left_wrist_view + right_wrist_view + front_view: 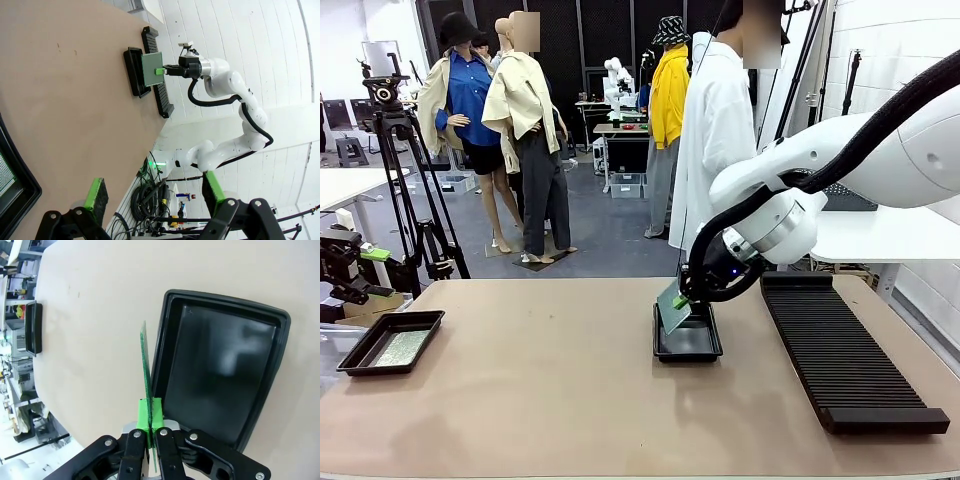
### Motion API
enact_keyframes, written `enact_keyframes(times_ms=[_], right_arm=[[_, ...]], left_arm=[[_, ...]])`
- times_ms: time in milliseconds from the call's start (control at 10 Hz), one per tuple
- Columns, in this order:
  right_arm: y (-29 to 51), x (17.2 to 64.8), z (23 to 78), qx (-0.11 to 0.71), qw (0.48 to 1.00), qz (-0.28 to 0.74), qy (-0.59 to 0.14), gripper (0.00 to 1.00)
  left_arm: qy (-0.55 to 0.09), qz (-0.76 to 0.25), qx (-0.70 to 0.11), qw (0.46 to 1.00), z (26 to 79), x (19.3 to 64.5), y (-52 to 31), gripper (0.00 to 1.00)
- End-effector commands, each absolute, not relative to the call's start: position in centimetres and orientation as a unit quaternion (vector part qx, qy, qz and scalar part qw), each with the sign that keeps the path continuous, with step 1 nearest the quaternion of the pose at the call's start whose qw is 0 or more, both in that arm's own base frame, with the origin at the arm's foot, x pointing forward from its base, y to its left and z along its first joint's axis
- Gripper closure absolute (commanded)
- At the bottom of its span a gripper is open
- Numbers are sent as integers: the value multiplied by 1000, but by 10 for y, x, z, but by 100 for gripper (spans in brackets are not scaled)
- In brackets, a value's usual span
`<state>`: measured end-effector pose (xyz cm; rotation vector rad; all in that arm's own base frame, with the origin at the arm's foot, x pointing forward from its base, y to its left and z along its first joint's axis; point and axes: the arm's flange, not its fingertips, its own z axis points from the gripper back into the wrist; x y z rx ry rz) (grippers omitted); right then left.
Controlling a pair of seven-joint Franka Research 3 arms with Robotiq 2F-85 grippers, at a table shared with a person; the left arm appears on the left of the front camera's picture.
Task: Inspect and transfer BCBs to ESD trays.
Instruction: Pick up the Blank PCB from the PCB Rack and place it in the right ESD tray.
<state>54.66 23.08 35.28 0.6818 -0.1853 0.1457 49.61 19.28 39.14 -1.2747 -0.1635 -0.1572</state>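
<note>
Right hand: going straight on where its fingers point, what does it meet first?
Probably the black tray's rim: the green board the right hand holds edge-on leads, right at that rim's outer side. Perhaps the table beside it; depth is unclear.

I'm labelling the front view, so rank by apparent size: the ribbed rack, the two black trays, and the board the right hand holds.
Largest: ribbed rack.
Next: left tray and middle tray, too alike to rank; the middle one is partly covered.
Smallest: held board, tilted, in the right hand.
</note>
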Motion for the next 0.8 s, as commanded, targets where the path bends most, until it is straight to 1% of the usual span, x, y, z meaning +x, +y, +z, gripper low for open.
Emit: enact_keyframes(times_ms=[0, 700], right_arm=[[225, 544, 338, 352, 929, 67, -92, 100], [215, 548, 312, 369, 925, 55, -70, 100]], left_arm=[[-76, -76, -592, 799, 393, 497, 194, 0], [-76, -76, -592, 799, 393, 497, 194, 0]])
